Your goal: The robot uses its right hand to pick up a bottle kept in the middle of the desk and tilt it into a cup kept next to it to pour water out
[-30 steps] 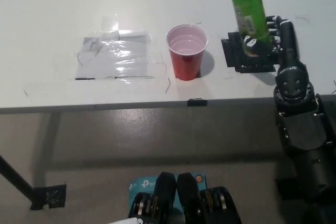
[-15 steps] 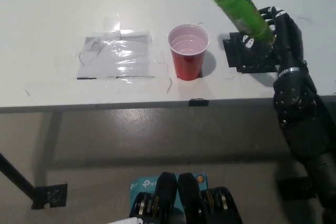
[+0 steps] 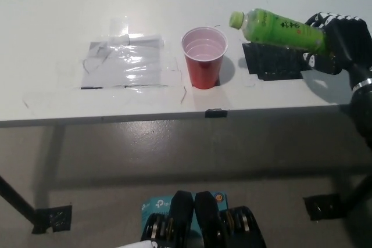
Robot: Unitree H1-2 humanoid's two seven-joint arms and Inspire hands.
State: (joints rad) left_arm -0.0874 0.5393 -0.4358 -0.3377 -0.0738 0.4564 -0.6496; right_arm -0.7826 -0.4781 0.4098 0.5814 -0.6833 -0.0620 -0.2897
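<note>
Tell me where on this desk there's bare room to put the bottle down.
Bare desk runs along the far side, behind the red cup, and left of the taped plastic sheet. It's crowded on the right: the cup, the black pad and the right hand holding the green bottle sit close together.

The right hand (image 3: 340, 42) is black, chunky segmented fingers (image 3: 325, 20) with white bands along their length. There's a silvery ring at the wrist, then a bulky black forearm (image 3: 363, 105).
</note>
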